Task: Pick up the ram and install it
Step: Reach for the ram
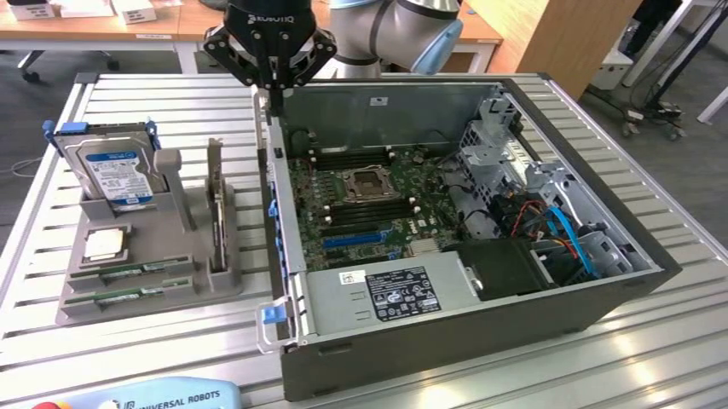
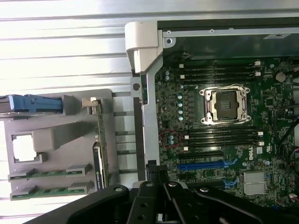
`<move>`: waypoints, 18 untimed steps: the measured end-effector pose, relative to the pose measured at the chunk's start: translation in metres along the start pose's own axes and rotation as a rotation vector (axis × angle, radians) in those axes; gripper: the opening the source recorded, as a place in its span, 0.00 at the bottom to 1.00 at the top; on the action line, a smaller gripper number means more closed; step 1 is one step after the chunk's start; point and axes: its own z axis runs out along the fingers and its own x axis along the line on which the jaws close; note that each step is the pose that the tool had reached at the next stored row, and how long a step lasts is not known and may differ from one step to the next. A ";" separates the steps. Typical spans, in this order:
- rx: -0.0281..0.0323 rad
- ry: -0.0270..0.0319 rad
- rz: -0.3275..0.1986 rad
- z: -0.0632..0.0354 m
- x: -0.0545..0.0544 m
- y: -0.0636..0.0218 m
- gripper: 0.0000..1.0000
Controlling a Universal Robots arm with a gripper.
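Evidently little is done: the gripper [image 1: 273,100], jaws pinched together on nothing, hangs over the computer case [image 1: 455,341] wall, while the ram [image 1: 129,272] lies in the grey holder [image 1: 170,183] (the memory slots [image 1: 353,158] look empty, seemingly).

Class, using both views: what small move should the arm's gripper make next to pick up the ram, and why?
Probably slide the black gripper toward the exterior view's left, over the grey plastic holder. Its jaws are shut and hold nothing, and it hangs above the side wall of the open dark computer case, while the narrow green ram sticks lie in the holder's slots.
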 end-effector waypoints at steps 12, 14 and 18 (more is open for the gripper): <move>-0.0001 0.0000 0.000 -0.0002 0.008 -0.0006 0.10; 0.0000 0.0000 0.000 -0.0002 0.009 -0.0007 0.10; 0.0000 0.0000 0.000 -0.0002 0.011 -0.0009 0.10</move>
